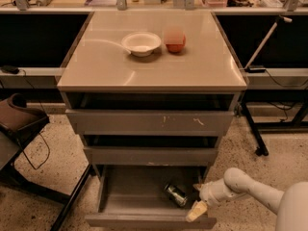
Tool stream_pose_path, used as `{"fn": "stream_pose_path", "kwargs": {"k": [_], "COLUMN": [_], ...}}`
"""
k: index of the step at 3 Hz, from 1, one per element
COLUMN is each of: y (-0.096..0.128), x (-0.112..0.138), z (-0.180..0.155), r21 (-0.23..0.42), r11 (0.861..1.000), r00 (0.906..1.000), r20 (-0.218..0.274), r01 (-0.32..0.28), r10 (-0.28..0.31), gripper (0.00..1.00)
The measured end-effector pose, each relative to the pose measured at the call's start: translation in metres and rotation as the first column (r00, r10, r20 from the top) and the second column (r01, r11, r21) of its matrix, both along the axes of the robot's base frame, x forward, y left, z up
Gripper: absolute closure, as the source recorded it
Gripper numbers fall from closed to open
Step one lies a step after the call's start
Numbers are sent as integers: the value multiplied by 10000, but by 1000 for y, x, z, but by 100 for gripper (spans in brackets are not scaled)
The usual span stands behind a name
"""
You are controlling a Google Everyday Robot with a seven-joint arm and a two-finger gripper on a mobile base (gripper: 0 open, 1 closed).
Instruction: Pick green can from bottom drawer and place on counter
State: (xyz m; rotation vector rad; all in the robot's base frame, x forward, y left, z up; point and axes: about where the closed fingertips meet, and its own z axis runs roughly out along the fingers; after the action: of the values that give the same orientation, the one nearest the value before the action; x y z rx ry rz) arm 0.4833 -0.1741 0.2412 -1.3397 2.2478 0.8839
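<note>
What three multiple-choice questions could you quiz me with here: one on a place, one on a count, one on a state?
1. Where is the green can?
A. on a shelf
B. in a basket
C. in the bottom drawer

2. How many things sit on the counter?
A. two
B. four
C. none

3. The bottom drawer is:
A. shut
B. pulled open
C. taken out of the cabinet

Answers:
1 C: the can lies in the lowest tray, with the hand just to its right.
2 A: only a white bowl and a red apple sit there.
3 B: its inside shows below the two drawers above.
</note>
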Motion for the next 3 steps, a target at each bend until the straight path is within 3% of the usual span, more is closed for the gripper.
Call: {"fn": "stream_pose_path", "kwargs": {"k": [1,2,3], "y": [35,35,35], "x": [8,27,27], "z": [-6,-7,-7], "r21": [618,544,544], "r11": [9836,9736,9736], "r00": [9852,9720,9719], "r20": [176,684,686], "r01": [1693,2215,2216], "r10": [-1706,-2249,-2251], "gripper": [0,0,0]}}
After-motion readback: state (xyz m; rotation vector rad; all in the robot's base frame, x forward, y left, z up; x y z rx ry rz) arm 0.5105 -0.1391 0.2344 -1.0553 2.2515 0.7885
